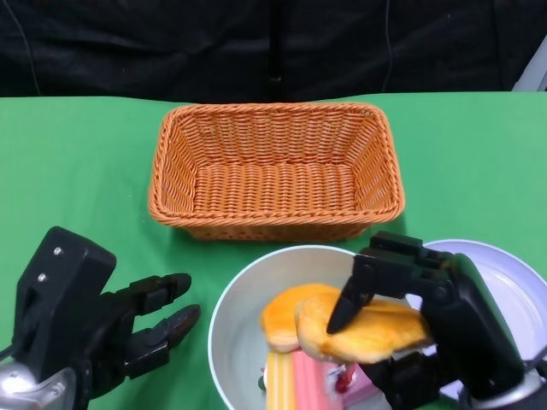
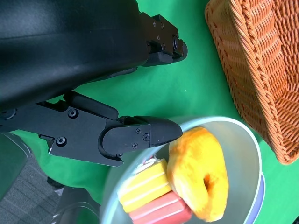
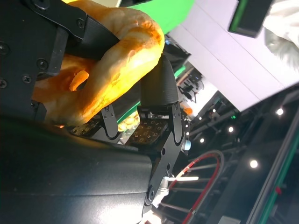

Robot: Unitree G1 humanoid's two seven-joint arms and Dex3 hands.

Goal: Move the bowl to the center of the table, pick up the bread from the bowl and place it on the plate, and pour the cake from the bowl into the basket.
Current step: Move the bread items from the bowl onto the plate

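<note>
A white bowl (image 1: 229, 312) sits at the near middle of the green table, in front of the basket. Inside it are a golden ring-shaped bread (image 1: 376, 335) and a yellow and pink striped cake (image 1: 295, 380). My right hand (image 1: 427, 320) grips a second bread from the right, with fingers (image 3: 159, 88) pressed on the bread (image 3: 124, 51); it is lifted off the bowl's floor. A white plate (image 1: 513, 273) lies to the right, partly under that hand. My left hand (image 1: 111, 337) is open beside the bowl's left rim (image 2: 247, 140), holding nothing. The left wrist view shows the bread (image 2: 201, 179) in the bowl against the cake (image 2: 149, 196).
An empty orange wicker basket (image 1: 175, 175) stands just behind the bowl, its near wall close to the bowl's rim; the left wrist view also shows this basket (image 2: 261, 60). Green cloth stretches to the left and right of the basket. A dark backdrop closes the table's far edge.
</note>
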